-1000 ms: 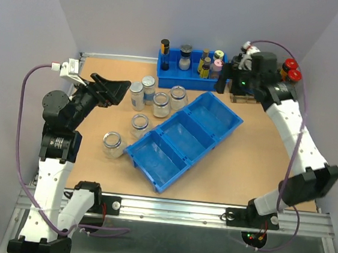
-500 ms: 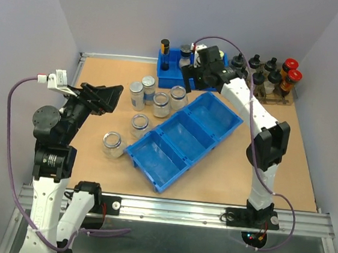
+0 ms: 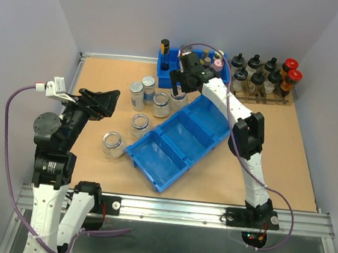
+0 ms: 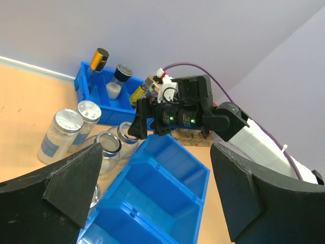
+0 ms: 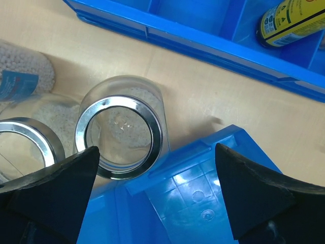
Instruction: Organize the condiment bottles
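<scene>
Six clear glass jars stand left of the blue three-compartment bin. Two have silver caps; the others are open, at the back and nearer the front. My right gripper is open and hangs over the back-right open jar and the bin's far corner, holding nothing. My left gripper is open and empty, raised left of the jars. Its view shows the capped jars and the bin.
A blue rack with small colourful-capped bottles stands at the back, seen also in the right wrist view with a yellow bottle. Dark bottles with black and red caps stand in a wooden holder at back right.
My right arm has swung from the back right corner leftward and now sits over the back jars. My left arm has drawn back slightly toward the left.
</scene>
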Motion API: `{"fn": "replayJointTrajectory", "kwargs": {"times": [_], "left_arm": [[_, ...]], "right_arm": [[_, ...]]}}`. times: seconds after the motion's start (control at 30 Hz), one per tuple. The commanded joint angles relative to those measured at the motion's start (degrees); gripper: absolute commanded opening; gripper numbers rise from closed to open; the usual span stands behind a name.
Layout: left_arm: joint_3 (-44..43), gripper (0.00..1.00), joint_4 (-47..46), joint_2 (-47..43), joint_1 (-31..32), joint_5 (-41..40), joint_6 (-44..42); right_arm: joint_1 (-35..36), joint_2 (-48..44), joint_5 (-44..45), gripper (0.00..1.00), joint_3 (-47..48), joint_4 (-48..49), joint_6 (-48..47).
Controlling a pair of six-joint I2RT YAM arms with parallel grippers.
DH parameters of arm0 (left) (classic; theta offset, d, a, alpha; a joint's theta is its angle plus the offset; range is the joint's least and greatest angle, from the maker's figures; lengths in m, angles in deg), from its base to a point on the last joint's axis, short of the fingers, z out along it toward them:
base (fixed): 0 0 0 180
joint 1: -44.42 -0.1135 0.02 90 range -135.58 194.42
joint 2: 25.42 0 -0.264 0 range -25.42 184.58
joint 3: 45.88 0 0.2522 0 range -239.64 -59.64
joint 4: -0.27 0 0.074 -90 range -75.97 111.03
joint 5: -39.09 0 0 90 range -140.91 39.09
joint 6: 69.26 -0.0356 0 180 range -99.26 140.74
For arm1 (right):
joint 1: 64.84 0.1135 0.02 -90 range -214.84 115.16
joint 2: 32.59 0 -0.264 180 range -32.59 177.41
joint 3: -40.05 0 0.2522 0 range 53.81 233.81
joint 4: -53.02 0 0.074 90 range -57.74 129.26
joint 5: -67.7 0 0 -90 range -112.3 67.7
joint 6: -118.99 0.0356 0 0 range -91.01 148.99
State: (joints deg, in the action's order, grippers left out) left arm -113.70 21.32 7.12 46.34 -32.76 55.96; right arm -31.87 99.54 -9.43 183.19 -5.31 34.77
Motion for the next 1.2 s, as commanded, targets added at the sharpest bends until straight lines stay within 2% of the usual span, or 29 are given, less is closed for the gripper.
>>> {"fn": "replayJointTrajectory", "kwargs": {"times": [0.0,0.33,0.7,0.93,1.17], "left_arm": [[0.19,0.99,-1.14,-0.63,0.37,-1.01,-1.47],[1.33,0.99,-0.52,-1.69,0.37,-1.89,-1.56],[1.68,0.99,-0.61,-0.81,0.37,-1.98,-2.35],[1.59,0.99,-0.70,-0.10,0.37,-1.89,-2.97],[2.03,0.99,-1.05,0.69,0.37,-1.80,-3.49]], "right_arm": [[0.08,-0.13,-3.53,1.00,3.60,1.07,1.34],[0.16,0.14,-5.21,1.00,5.70,2.83,3.09],[0.43,3.30,-7.32,1.00,3.51,2.65,3.10],[0.43,4.36,-5.04,1.00,4.56,2.74,3.18],[0.43,4.71,-4.25,0.95,5.79,3.09,3.01]]}}
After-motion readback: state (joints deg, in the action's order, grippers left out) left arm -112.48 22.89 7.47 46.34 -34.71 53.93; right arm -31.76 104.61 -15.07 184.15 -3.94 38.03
